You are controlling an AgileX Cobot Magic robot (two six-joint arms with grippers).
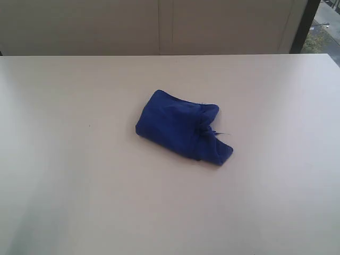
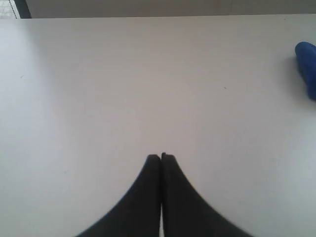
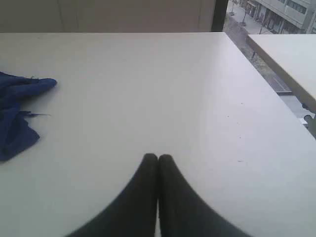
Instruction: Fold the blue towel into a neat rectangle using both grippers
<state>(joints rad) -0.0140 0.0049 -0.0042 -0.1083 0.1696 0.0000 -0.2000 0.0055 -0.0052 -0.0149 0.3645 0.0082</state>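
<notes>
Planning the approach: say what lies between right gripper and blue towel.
Only bare white tabletop separates the right gripper from the rumpled deep-blue cloth towel, per the right wrist view.

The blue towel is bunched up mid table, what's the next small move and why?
Probably open both claws. The left claw and right claw are shut on nothing, well away from the blue towel, which lies crumpled, not yet a rectangle; they cannot pinch its edges while closed.

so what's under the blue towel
The blue towel lies bunched on the pale table. A thin dark strand pokes out at its right edge, but whatever its folds cover is hidden.
</notes>
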